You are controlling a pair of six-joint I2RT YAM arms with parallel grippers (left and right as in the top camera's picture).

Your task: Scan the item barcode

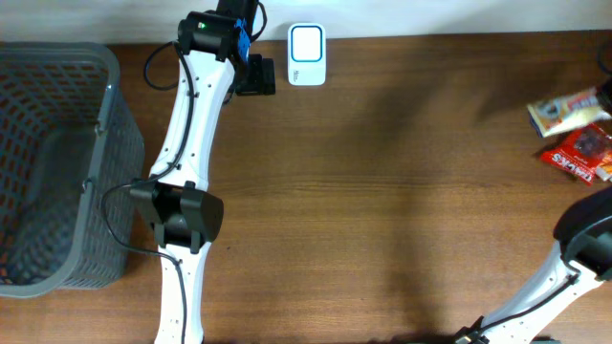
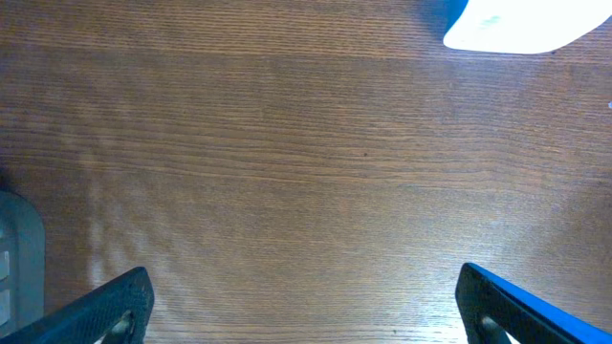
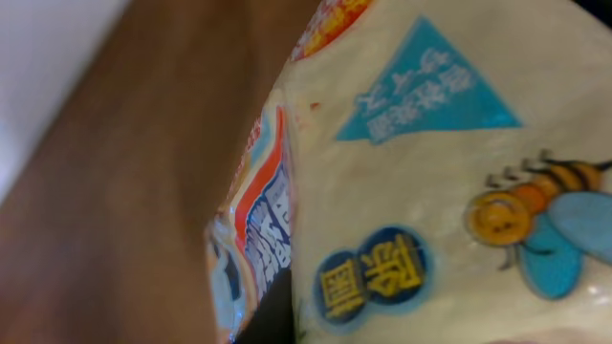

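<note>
Left claw spread wide above table beside scanner; right claw holding bee-print packet near table's far right edge, next to red packet.

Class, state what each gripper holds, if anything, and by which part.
The left gripper is open, holding nothing. A bee-printed snack packet fills the right gripper's camera; a dark fingertip shows at the bottom edge, and the packet is held.

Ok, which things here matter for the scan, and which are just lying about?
For the job:
white scanner
cream bee packet

Lying about:
red packet
grey basket
</note>
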